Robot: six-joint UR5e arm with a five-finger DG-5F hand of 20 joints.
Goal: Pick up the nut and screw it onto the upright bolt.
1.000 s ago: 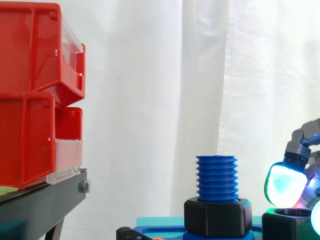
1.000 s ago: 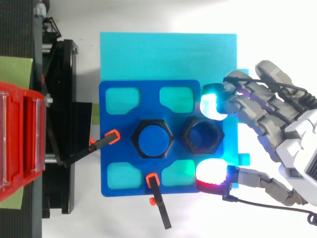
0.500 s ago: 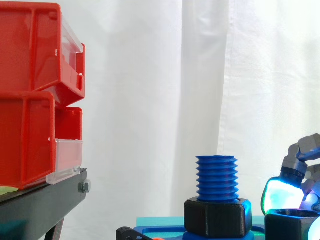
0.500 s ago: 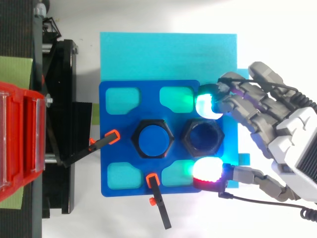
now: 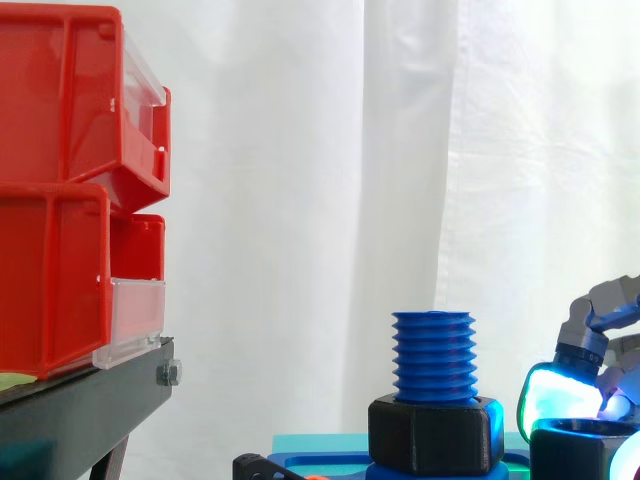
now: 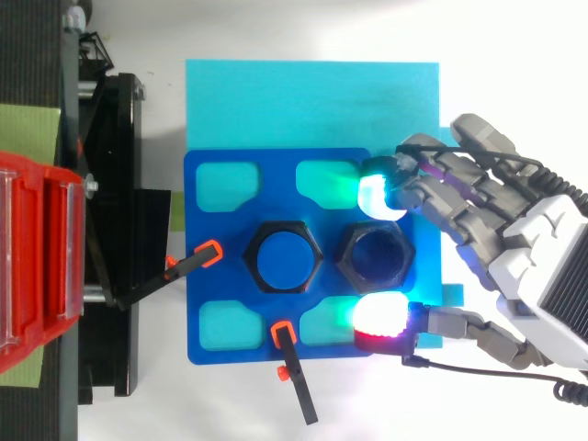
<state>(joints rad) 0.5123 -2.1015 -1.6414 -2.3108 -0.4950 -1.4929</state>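
On the blue fixture plate (image 6: 207, 276), the black hex nut (image 6: 373, 254) is sitting bore-up, just beside the upright blue bolt (image 6: 284, 259) and on its hand side.

The hand (image 6: 542, 285) is coming in from the right, released and holding nothing. One fingertip pad (image 6: 379, 196) and the thumb pad (image 6: 382, 317) are bracketing the nut on opposite sides. From the top view I'm reading a thin gap at each pad, so no pinch yet.

Handling, my read:
- The nut is looking like rigid printed plastic, so light and not going to deform under the pads.
- The walls are looking smooth, so you're risking a spin-out if you're gripping on corners. Be closing on two opposite flats, partway down the wall.
- Be keeping the pads off the bore, since the bolt's coarse thread (image 5: 433, 355) is needing a clear, level entry. A tilted nut is likely going to cross-thread.
- The bolt is standing in a black hex base (image 5: 435, 432). Don't be mistaking that for the loose nut.

Containers:
- Two red bins (image 5: 60, 100) are sitting stacked on the black stand (image 5: 80, 410), well apart from the work. I can't tell what they're holding.
- The plate's rounded pockets (image 6: 225, 179) are showing only a cyan floor.
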